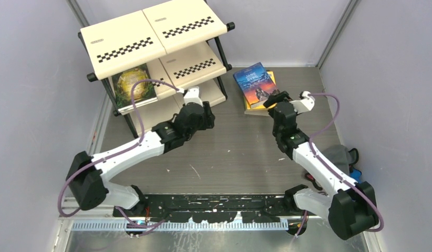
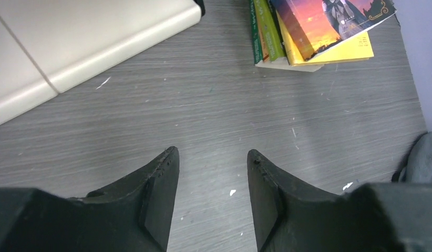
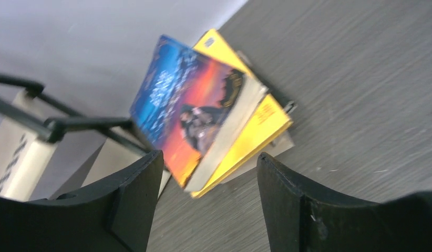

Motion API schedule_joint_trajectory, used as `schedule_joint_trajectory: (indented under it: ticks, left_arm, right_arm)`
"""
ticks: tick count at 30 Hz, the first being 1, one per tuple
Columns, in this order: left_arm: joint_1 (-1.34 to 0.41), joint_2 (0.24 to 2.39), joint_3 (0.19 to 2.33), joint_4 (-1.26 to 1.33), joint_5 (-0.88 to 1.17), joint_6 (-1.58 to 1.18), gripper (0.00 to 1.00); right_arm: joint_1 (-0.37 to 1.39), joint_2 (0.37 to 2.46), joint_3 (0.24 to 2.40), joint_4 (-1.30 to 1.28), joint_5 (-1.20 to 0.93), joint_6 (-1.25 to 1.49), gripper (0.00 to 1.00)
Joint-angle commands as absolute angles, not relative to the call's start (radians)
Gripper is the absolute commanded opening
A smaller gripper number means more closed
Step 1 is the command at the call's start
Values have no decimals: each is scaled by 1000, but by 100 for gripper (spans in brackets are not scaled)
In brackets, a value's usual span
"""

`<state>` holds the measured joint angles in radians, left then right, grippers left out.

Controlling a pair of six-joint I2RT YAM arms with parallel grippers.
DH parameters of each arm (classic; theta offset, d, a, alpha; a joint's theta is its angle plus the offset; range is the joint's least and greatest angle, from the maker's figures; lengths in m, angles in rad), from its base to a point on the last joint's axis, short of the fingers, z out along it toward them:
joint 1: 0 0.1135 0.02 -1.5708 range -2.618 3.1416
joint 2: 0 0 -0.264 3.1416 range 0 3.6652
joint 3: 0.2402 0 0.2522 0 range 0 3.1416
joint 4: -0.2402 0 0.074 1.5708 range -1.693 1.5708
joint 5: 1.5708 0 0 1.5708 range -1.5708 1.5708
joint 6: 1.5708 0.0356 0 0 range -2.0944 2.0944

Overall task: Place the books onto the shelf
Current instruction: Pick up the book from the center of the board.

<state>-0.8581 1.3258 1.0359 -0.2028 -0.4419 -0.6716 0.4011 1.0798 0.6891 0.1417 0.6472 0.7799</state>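
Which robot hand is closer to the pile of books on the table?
The right hand. It hovers open at the near edge of the pile of books. The left hand is farther off, by the shelf.

A grey wood-grain tabletop (image 1: pixel 229 157), flecked with small white scuffs, is enclosed on three sides by plain pale grey walls (image 1: pixel 35 79). Slim metal posts (image 1: pixel 337 31) are set at the back corners, and everything is evenly lit.
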Motion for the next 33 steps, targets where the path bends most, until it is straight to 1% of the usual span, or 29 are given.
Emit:
schedule_joint_trajectory:
  ticks: [1, 5, 11, 20, 24, 28, 33]
  left_arm:
    - [-865, 1412, 1125, -75, -444, -663, 53]
    - [-864, 1499, 1191, -61, -421, -664, 59]
    - [-854, 1611, 1284, -21, -394, -676, 63]
    - [-773, 1736, 1320, 90, -315, -784, 64]
    - [-765, 1794, 1364, 109, -302, -791, 64]
    - [-762, 1851, 1423, 107, -296, -784, 64]
    - [-753, 1895, 1455, 124, -303, -786, 64]
  right_arm:
    - [297, 1081, 684, 143, 544, 873, 71]
    - [227, 1125, 684, 156, 482, 900, 71]
    - [158, 1208, 717, 183, 413, 904, 72]
    - [25, 1341, 814, 215, 270, 867, 72]
    - [-27, 1399, 878, 197, 202, 831, 72]
    - [-58, 1469, 960, 184, 108, 804, 72]
    - [-66, 1559, 1058, 151, 41, 769, 73]
